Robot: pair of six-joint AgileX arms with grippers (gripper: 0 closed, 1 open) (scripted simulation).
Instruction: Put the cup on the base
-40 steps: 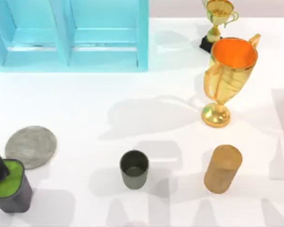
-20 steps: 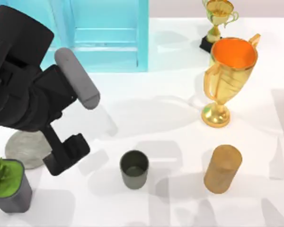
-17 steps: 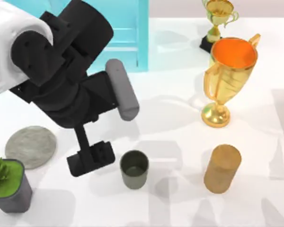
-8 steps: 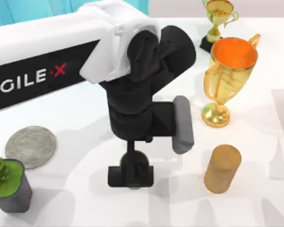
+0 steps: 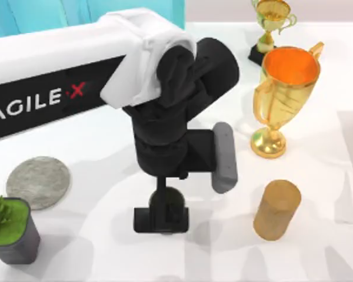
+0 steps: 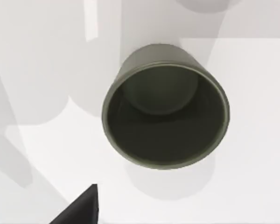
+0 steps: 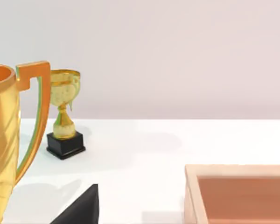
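Observation:
The cup (image 6: 165, 116), small, olive-grey and handleless, stands upright on the white table with its dark inside facing the left wrist camera. From above, my left gripper (image 5: 162, 218) hangs straight over the cup (image 5: 174, 198) and hides most of it. One black fingertip (image 6: 81, 210) shows off to the side of the cup, not touching it, and the gripper is open. The base (image 5: 38, 182), a flat mottled grey disc, lies bare at the left side of the table. My right arm is parked; one of its fingertips (image 7: 81, 207) shows in its wrist view.
A tan cylinder (image 5: 276, 210) stands to the right of the cup. A large gold trophy (image 5: 282, 100) and a small one (image 5: 270, 26) stand at the back right. A dark pot with a green plant (image 5: 9, 232) sits beside the base. A wooden box (image 7: 238, 196) lies near the right arm.
My left arm swept in from the left, passing over the base, and came over the cup. In the last half second it barely shifted.

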